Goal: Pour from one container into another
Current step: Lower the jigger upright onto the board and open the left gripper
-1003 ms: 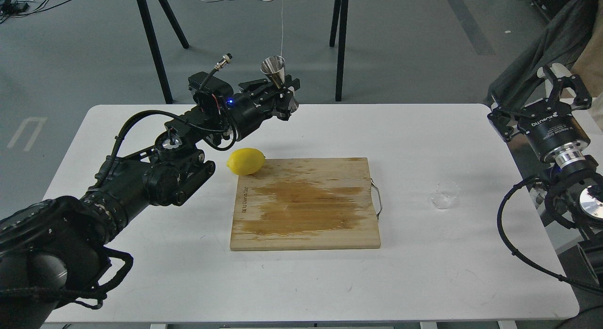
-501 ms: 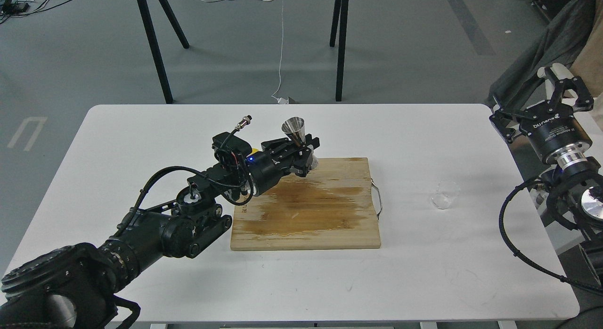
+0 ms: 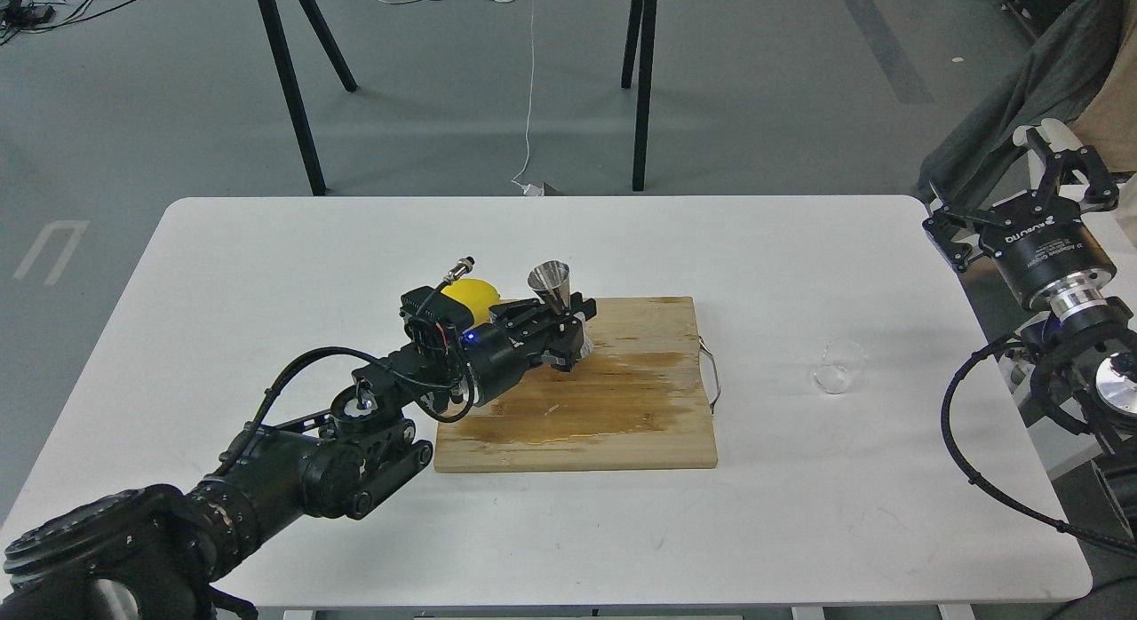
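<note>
The white desk (image 3: 266,274) carries a wet wooden board (image 3: 622,407) at its middle. The left hand (image 3: 561,325) pinches the steel jigger (image 3: 552,287) at its waist, upright over the middle of the board's far part, with a lemon (image 3: 471,298) just behind. The right hand (image 3: 1057,171) is spread and empty at the far right edge. The glass cup (image 3: 838,368) stands right of the board. It looks light, fragile and slippery, so I would grip its wall gently below the rim.

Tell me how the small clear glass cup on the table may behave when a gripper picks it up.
The glass cup looks thin-walled, so it is probably light and fragile under a hard squeeze. Its smooth clear surface may be slippery. It stands alone on the white table, so a sideways nudge could slide or tip it.
</note>
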### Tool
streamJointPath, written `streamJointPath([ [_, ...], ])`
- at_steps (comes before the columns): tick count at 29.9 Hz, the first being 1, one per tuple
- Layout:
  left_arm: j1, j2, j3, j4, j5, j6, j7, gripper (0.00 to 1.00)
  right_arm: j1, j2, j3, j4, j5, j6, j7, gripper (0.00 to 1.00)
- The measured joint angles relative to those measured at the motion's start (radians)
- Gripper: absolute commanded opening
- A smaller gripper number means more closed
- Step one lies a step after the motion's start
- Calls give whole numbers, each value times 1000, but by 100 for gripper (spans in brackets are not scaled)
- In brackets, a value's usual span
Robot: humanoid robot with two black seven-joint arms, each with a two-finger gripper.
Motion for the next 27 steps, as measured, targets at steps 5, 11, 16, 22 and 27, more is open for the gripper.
streamJointPath([
  [5, 17, 0, 57, 5, 2, 58, 0, 12, 0, 0, -1, 0, 0, 0, 0, 99],
  [11, 20, 0, 70, 11, 2, 88, 0, 12, -2, 0, -2, 0, 0, 0, 0, 99],
  [16, 20, 0, 71, 21, 0, 106, 0, 12, -2, 1, -2, 0, 0, 0, 0, 99],
  [22, 20, 0, 71, 63, -2, 118, 0, 12, -2, 3, -2, 0, 0, 0, 0, 99],
  [27, 22, 0, 72, 79, -2, 124, 0, 13, -2, 8, -2, 0, 0, 0, 0, 99],
])
